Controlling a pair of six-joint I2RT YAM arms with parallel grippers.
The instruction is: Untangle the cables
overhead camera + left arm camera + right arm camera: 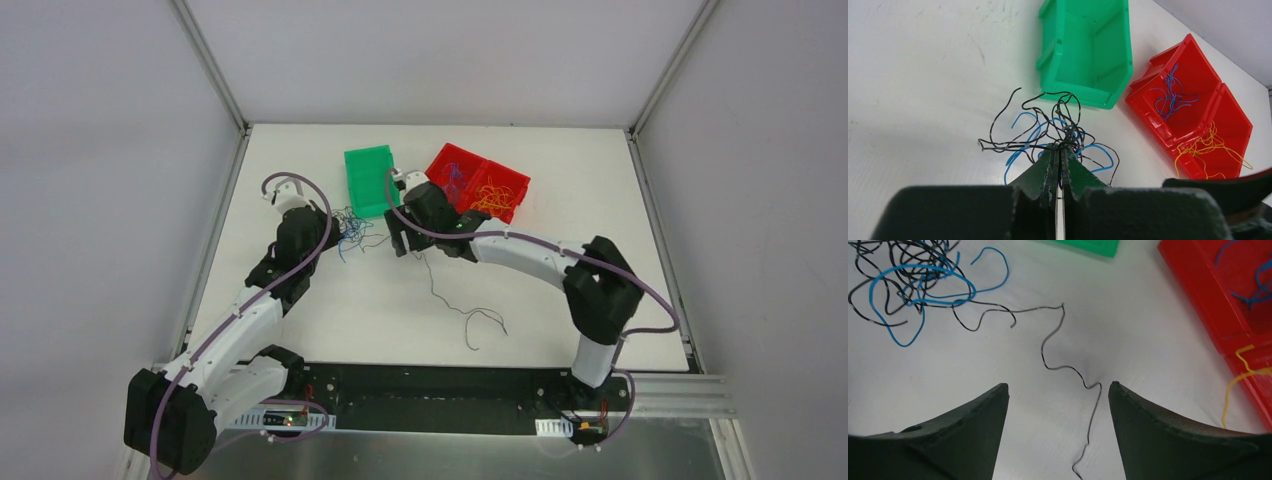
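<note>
Left gripper (1058, 149) pinching cables (1066, 131) | right gripper (1058, 385) spread over loose strand (1063, 367)

Two robot arms, the left arm (240, 330) and the right arm (530, 255), had white links and black joint housings. A thick purple cable (320, 235) looped along each. The left gripper (1058, 148) and right gripper (1058, 385) had dark, matte, wedge-shaped fingers (973, 435). Small orange parts (585, 429) showed at the right arm's foot.

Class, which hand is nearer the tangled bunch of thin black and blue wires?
Left: left hand pinches the bunch; right hand hangs open beside it, above a loose black wire.
</note>
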